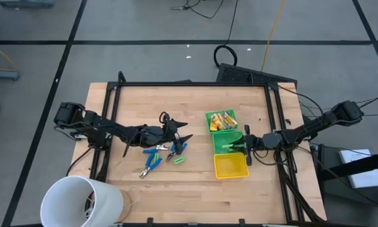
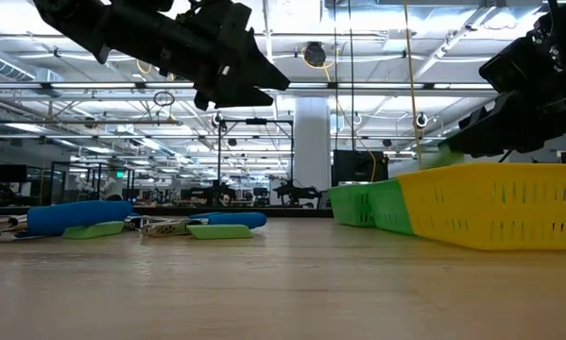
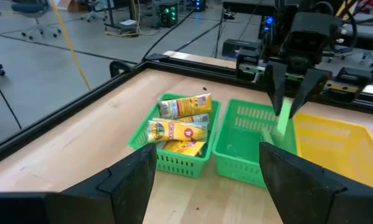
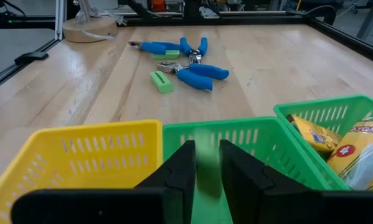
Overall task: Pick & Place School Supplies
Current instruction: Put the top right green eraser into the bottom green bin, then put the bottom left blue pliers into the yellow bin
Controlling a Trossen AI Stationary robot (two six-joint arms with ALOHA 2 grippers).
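The right gripper [image 1: 244, 144] hangs over the middle green bin [image 1: 227, 141], its fingers closed on a bright-green piece [image 3: 282, 118]. Beyond it lie 3 blue-handled pliers [image 4: 183, 57] and 2 more green pieces [image 4: 162, 81], with yellow-tan packs [image 1: 221, 119] in the bin beside. The left gripper [image 1: 176, 130] hovers above those pliers, fingers spread and empty.

The right gripper [image 4: 206, 165] hides most of its blurred green piece [image 4: 207, 167].

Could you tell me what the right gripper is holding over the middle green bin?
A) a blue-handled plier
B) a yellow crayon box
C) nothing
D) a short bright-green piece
D: the right gripper is shut on a short bright-green piece above the middle green bin.
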